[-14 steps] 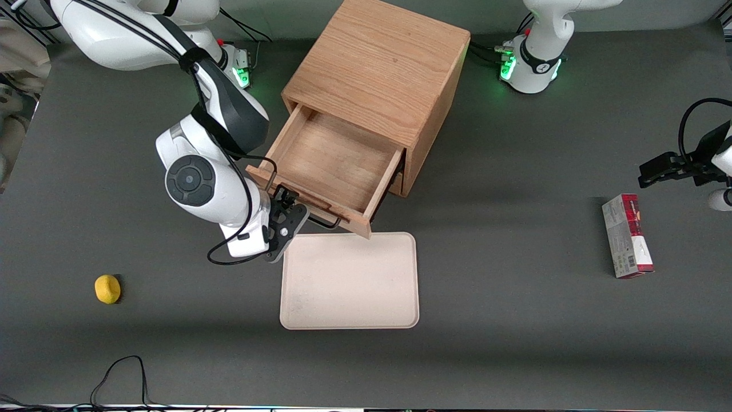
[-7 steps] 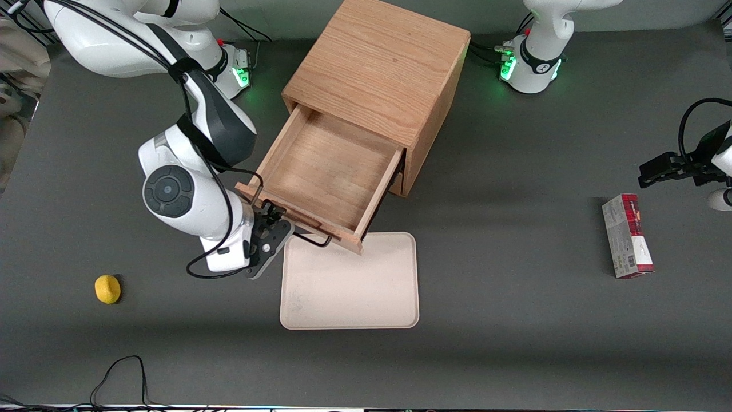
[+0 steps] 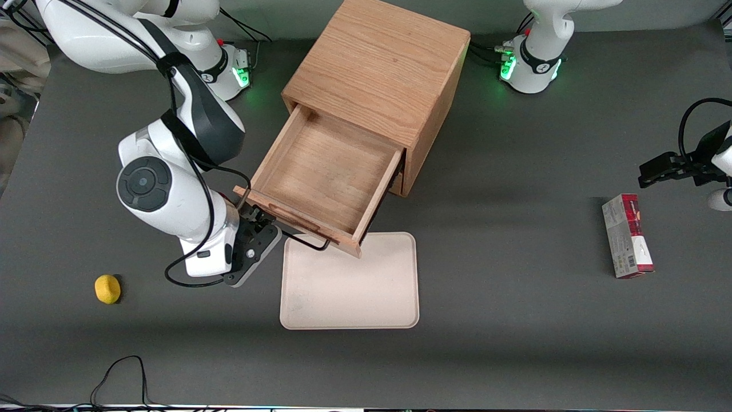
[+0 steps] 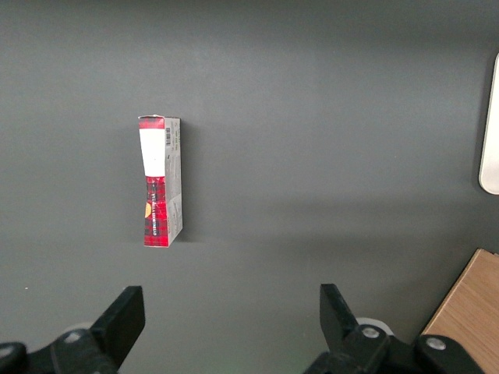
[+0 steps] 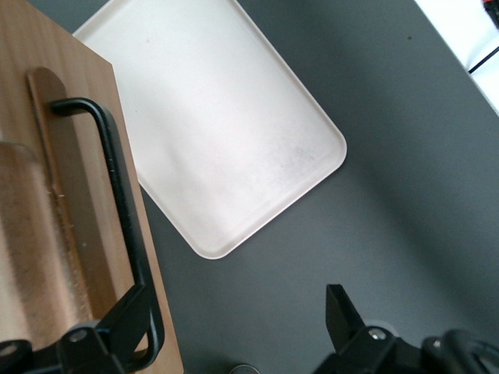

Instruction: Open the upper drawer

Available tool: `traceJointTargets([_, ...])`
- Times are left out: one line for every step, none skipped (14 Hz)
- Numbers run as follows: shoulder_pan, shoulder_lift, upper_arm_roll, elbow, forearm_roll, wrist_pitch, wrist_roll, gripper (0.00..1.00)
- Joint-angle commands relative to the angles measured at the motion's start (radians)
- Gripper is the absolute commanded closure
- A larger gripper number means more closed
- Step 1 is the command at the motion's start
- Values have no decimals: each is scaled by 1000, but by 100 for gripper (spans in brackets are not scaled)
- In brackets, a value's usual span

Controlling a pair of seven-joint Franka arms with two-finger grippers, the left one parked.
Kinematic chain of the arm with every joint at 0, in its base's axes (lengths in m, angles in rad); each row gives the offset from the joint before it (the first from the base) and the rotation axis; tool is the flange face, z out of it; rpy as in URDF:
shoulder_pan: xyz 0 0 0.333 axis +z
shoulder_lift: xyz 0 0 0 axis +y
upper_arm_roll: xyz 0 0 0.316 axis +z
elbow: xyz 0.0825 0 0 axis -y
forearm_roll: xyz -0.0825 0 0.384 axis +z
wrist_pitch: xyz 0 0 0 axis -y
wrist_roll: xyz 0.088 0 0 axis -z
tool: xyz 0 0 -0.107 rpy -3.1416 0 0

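**At the pull's end: tool beside the open upper drawer, fingers spread**

Beside the working-arm end of the drawer front, the black two-finger tool hangs high over the dark grey tabletop. Its fingers are spread apart and grip nothing: the wrist view shows one finger close to the bend of the long black wire pull and the other well apart, over bare tabletop. Whether that near finger touches the wire, I cannot tell.

The oak-wood upper drawer stands drawn far out of the oak cabinet, its plain box interior open to the front camera. Its front edge overhangs the corner of the cream rectangular plastic tray lying on the tabletop nearer that camera.

Key relation: the pull runs lengthwise along the drawer front, and the drawer's slide axis crosses it, pointing out from the cabinet toward the tray. The tool sits off the pull's end, not across its middle, so the drawer lies sideways from it, toward the cabinet.

Judgement: the drawer looks about fully out, so the task seems nearly done. Any further pull would need the tool back around the wire; otherwise a retreat away from the drawer front looks safe.
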Motion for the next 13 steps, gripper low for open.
traceJointTargets([-9,-79,-43,11,50,-36,24,0])
traceJointTargets([-9,-120,-83,4,102,-49,90,0])
traceJointTargets([-7,-168,-135,-5,165,-95,179,0])
traceJointTargets([-6,-200,-167,-13,200,-143,249,0])
traceJointTargets([-6,-235,-180,-22,202,-195,311,0])
traceJointTargets([-6,-271,-194,-50,195,-226,365,0])
traceJointTargets([-6,-324,-218,-100,193,-229,414,0])
traceJointTargets([-6,-381,-250,-169,193,-229,446,0])
traceJointTargets([-6,-434,-275,-229,199,-221,475,0])
traceJointTargets([-6,-481,-305,-278,207,-212,488,0])
traceJointTargets([-4,-524,-327,-315,208,-201,491,0])
traceJointTargets([-6,-568,-336,-366,212,-194,500,0])
traceJointTargets([-6,-620,-367,-427,240,-172,524,0])
